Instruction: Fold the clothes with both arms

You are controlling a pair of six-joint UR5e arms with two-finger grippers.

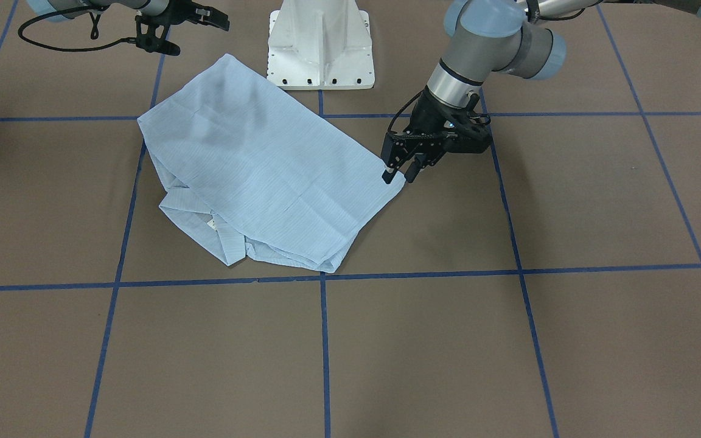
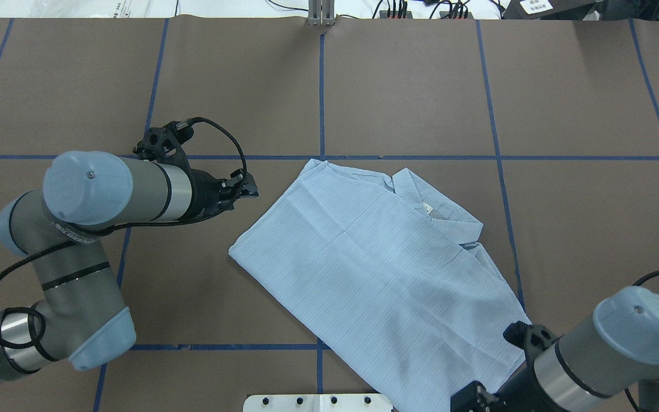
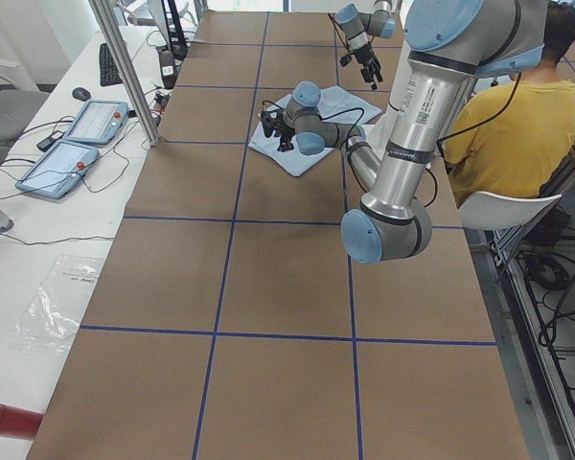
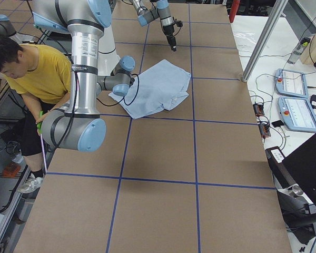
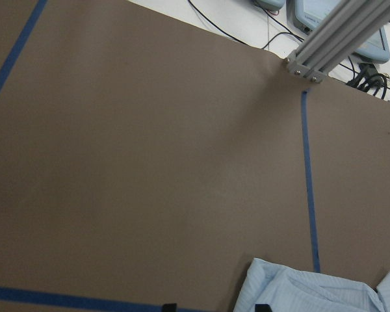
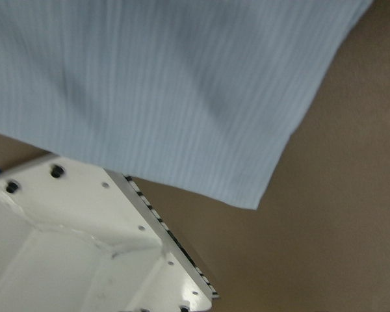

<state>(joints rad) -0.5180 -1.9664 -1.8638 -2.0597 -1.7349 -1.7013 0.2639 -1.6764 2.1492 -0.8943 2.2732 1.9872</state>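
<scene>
The light-blue striped shirt [image 1: 265, 164] lies folded flat on the brown table, with its collar [image 1: 229, 243] toward the far side from the robot. It also shows in the overhead view [image 2: 375, 274]. My left gripper [image 1: 398, 177] is open and empty, hovering just off the shirt's left corner [image 2: 232, 249]. In the left wrist view only its fingertips [image 5: 260, 307] and the shirt's edge [image 5: 312, 292] show. My right gripper [image 1: 219, 18] looks open and empty, raised by the shirt's near right corner [image 2: 512, 337] beside the base. The right wrist view shows that corner [image 6: 182, 84] and no fingers.
The white pedestal base [image 1: 320, 42] stands just behind the shirt's near edge and shows in the right wrist view [image 6: 71, 240]. Blue tape lines [image 1: 324, 277] grid the brown table. A person in yellow [image 4: 47, 74] sits behind the robot. Control pendants [image 3: 77, 125] lie off the table's far side.
</scene>
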